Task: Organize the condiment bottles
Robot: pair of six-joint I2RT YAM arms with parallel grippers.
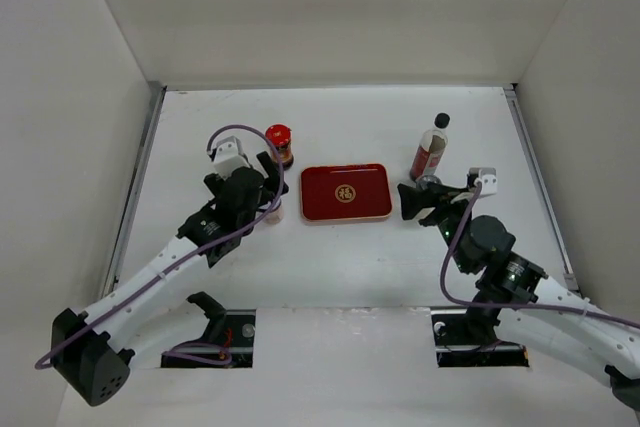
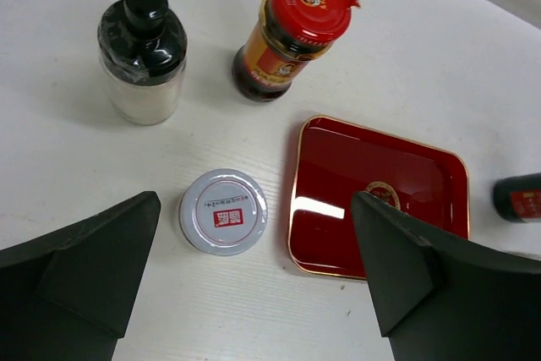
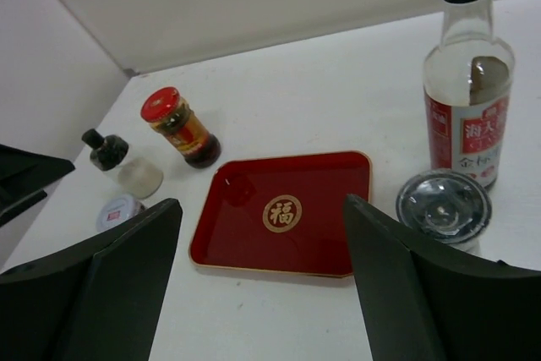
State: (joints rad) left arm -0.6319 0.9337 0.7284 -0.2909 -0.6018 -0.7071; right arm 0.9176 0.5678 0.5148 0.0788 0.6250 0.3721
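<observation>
My left gripper [image 1: 264, 187] [image 2: 255, 205] is open and empty, hovering over the silver-lidded jar [image 2: 222, 211] [image 3: 117, 209], just left of the red tray [image 1: 345, 192]. The black-capped white bottle [image 2: 142, 55] [image 3: 120, 164] and the red-lidded dark jar [image 1: 278, 144] [image 2: 292, 31] [image 3: 178, 128] stand behind it. My right gripper [image 1: 409, 202] [image 3: 262, 202] is open and empty at the tray's right edge. The tall clear black-capped bottle with a red label [image 1: 430, 150] [image 3: 467, 99] stands right of the tray, with a small shaker [image 1: 428, 184] [image 3: 444, 206] in front of it, its top looking glassy grey.
The tray [image 2: 376, 200] [image 3: 283, 213] lies empty at the table's middle, with a gold emblem. White walls enclose the table on the left, back and right. A dark object with a red label [image 2: 517, 198] shows beyond the tray's right side.
</observation>
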